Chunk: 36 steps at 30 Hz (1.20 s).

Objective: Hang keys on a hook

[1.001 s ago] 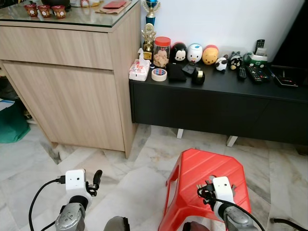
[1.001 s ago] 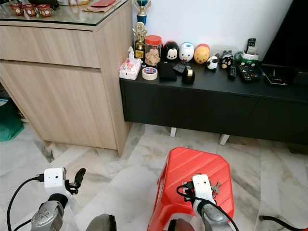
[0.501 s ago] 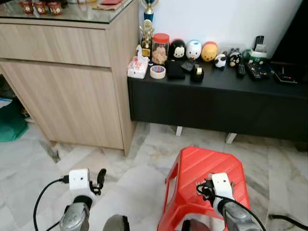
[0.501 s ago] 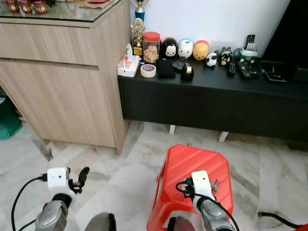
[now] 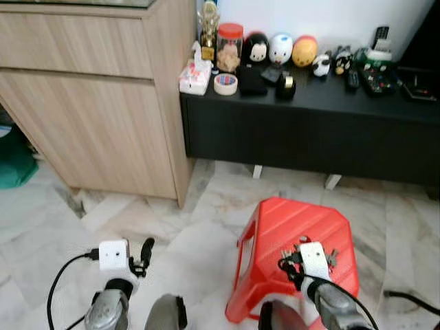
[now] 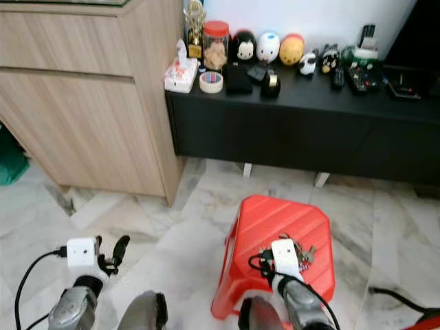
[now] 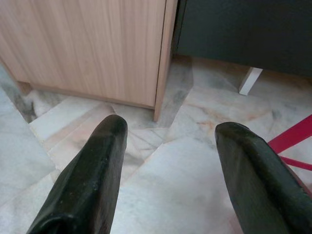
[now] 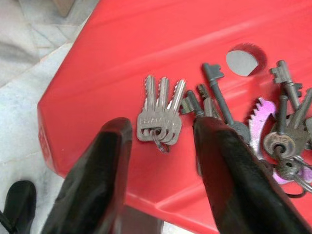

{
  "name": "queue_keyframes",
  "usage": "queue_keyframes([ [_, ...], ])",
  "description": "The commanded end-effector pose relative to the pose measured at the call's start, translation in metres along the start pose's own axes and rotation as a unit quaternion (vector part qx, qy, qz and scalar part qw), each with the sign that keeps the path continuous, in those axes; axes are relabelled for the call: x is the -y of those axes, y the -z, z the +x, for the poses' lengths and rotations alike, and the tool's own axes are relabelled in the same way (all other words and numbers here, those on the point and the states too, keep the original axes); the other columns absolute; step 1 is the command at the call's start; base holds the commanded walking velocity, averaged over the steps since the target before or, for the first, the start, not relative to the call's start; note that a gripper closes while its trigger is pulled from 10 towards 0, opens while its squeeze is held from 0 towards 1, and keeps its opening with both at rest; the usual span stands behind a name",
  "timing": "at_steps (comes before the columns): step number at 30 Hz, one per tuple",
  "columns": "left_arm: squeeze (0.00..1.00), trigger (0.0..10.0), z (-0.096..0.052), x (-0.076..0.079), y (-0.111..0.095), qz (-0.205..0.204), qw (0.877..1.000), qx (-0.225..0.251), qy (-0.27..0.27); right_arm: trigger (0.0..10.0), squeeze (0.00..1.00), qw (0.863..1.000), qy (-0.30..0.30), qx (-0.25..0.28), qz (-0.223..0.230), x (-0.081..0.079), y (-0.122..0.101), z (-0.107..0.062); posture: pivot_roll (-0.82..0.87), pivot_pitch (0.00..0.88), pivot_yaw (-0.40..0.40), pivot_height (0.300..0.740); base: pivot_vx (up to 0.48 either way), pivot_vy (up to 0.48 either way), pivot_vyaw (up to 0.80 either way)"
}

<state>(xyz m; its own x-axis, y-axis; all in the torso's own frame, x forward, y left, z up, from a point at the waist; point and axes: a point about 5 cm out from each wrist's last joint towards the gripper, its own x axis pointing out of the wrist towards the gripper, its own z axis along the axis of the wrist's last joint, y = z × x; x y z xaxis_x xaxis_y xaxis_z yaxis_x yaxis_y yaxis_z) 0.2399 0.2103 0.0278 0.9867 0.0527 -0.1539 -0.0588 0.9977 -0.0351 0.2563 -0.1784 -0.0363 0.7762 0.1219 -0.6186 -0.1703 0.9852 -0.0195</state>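
A: Where are the keys (image 8: 160, 120)?

B: Lying flat on top of the red stool (image 5: 292, 227), toward its 5 o'clock corner in the head view. Three silver keys fan out from one small ring, and just beside them, toward 3 o'clock, sits a cluster of older dark keys (image 8: 280, 131) with a pink toothed tag among them.

A: And the right hand (image 8: 163, 146)?

B: It hovers over the stool, fingers (image 8: 97, 180) spread wide, one on each side of the silver bunch. They grip nothing; I cannot tell whether the tips touch the stool.

A: The left hand (image 7: 170, 146)?

B: Low over the marble floor (image 7: 195, 180) at 7 o'clock of the head view, its fingers wide apart too, and empty. Its wrist camera looks toward the foot of the wooden cabinet (image 5: 89, 117).

A: Anything else around?

B: A black counter (image 5: 316, 130) at 12 o'clock carries a jar with a red lid (image 5: 230, 47), a tape roll (image 5: 224, 84), round toy figures (image 5: 281, 49) and remotes (image 5: 375, 72).
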Motion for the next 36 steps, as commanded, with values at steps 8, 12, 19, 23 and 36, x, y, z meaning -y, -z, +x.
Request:
queue_keyframes([
  [8, 0.00, 10.0, -0.011, 0.004, 0.003, -0.010, 1.000, -0.017, 0.003, 10.0, 0.00, 1.000, -0.003, -0.002, -0.013, -0.002, -0.002, 0.001, 0.10, 0.186, -0.058, 0.627, 0.000, 0.000, 0.00],
  [12, 0.00, 10.0, -0.019, 0.003, 0.003, -0.010, 1.000, -0.021, 0.000, 10.0, 0.00, 0.999, -0.007, 0.006, -0.032, -0.003, -0.008, 0.003, 0.11, 0.215, -0.059, 0.627, 0.000, 0.000, 0.00],
  [19, 0.00, 10.0, -0.026, 0.004, 0.001, -0.010, 1.000, -0.027, 0.002, 10.0, 0.00, 0.999, -0.006, 0.029, -0.037, -0.003, -0.017, 0.004, 0.10, 0.247, -0.052, 0.627, 0.000, 0.000, 0.00],
  [23, 0.00, 10.0, -0.029, 0.006, 0.000, -0.011, 1.000, -0.029, 0.002, 10.0, 0.00, 0.999, -0.006, 0.029, -0.039, -0.003, -0.017, 0.004, 0.10, 0.256, -0.053, 0.627, 0.000, 0.000, 0.00],
  [36, 0.00, 10.0, -0.036, 0.005, -0.002, -0.011, 0.999, -0.038, -0.002, 0.0, 0.00, 0.998, 0.002, 0.009, -0.055, -0.001, -0.010, 0.003, 0.10, 0.268, -0.055, 0.627, 0.000, 0.000, 0.00],
])
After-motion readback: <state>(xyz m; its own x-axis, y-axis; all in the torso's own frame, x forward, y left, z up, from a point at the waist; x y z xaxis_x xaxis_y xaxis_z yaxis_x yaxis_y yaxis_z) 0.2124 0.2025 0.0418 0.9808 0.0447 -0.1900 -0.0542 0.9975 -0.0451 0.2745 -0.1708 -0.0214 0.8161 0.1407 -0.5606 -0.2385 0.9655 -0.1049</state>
